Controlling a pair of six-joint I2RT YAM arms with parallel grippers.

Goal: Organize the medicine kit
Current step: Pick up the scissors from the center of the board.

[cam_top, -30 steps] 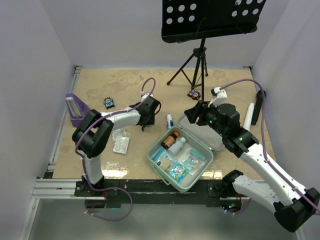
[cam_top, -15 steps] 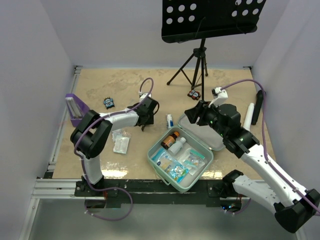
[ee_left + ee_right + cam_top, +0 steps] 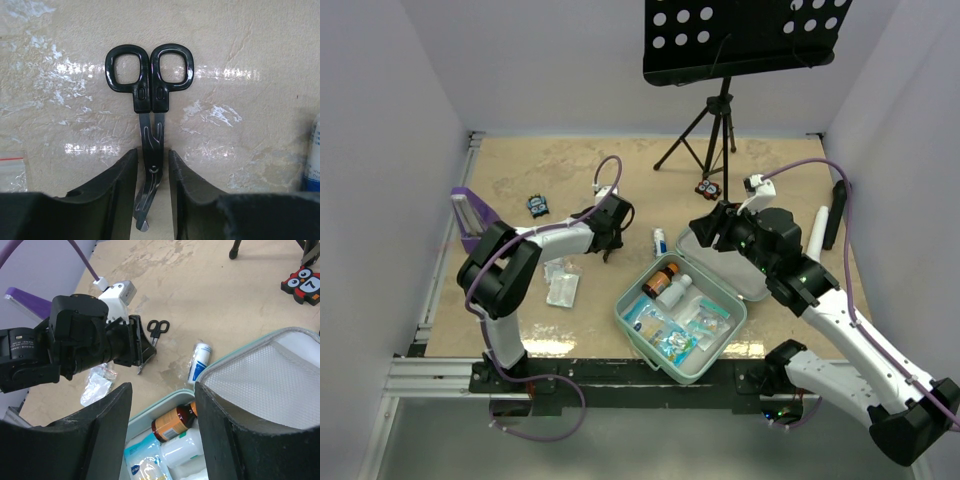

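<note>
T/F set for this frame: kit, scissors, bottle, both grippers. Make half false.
1. The medicine kit is open. True.
2. The scissors lie inside the kit. False: they lie on the table, blades between the fingers of the left gripper.
3. A brown bottle lies in the kit. True.
4. The right gripper holds the white tube. False: it is open and empty; the tube lies on the table beside the kit.

left wrist | white tube: cut by right edge | plastic bag: cut by left edge
</note>
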